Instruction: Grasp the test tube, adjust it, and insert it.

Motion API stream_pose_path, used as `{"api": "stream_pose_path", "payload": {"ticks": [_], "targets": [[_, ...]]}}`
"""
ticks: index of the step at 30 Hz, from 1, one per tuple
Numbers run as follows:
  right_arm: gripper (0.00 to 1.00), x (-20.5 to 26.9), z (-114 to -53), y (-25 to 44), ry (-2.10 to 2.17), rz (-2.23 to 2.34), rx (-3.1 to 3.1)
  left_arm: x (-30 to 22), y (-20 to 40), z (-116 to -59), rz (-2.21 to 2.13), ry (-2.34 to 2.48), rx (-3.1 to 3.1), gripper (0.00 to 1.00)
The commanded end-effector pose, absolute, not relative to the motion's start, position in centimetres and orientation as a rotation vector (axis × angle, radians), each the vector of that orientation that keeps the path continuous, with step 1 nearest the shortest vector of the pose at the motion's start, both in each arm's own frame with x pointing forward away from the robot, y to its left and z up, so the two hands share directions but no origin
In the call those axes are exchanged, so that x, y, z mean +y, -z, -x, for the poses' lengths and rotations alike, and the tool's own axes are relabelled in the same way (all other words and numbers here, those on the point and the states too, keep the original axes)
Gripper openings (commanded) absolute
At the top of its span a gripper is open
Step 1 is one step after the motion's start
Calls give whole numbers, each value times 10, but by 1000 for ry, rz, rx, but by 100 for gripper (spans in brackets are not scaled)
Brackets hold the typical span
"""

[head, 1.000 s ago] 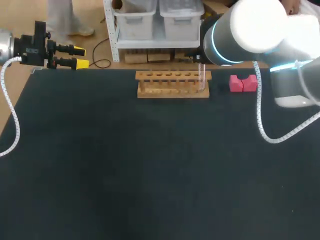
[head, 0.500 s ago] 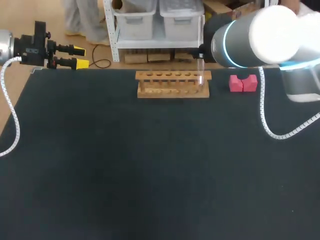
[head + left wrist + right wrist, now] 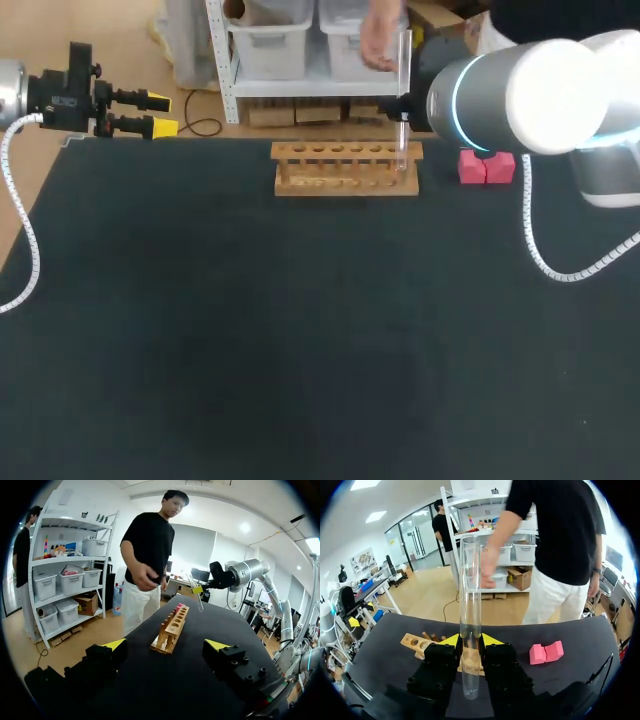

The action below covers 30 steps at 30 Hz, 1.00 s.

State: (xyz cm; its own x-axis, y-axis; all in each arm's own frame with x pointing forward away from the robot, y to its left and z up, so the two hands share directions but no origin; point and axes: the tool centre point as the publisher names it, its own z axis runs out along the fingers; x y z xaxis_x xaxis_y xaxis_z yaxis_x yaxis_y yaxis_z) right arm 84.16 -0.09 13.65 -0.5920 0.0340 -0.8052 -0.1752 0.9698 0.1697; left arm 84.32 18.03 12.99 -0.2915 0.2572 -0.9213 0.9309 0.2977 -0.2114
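Observation:
My right gripper is shut on a clear glass test tube, which it holds about upright over the right end of the wooden rack. In the right wrist view the test tube runs between the yellow fingertips of the right gripper, and its round bottom hangs below them, with the rack just beyond. From the left wrist the tube hangs slightly tilted near the rack's far end. My left gripper is open at the table's far left corner, holding nothing.
A pink block lies right of the rack, seen in the right wrist view as the pink block. The rack's holes hold no tubes. The dark table stretches wide in front of the rack.
My right arm has shifted to the right and turned, and the tube is still about as high above the rack's right end. My left arm has not moved.

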Motion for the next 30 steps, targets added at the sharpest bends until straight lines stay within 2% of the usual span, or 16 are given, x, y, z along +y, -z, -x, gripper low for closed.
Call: {"api": "stream_pose_path", "payload": {"ticks": [1,10,30], "targets": [[0,-3,-839,-135,-289,57,1925,181,-129,-843,-1080,1028,1736,100],[0,9,-861,-145,-193,-74,1630,181,-129,-843,-1080,1028,1736,100],[0,10,-875,-161,-135,-123,1483,181,-129,-843,-1080,1028,1736,100]]}}
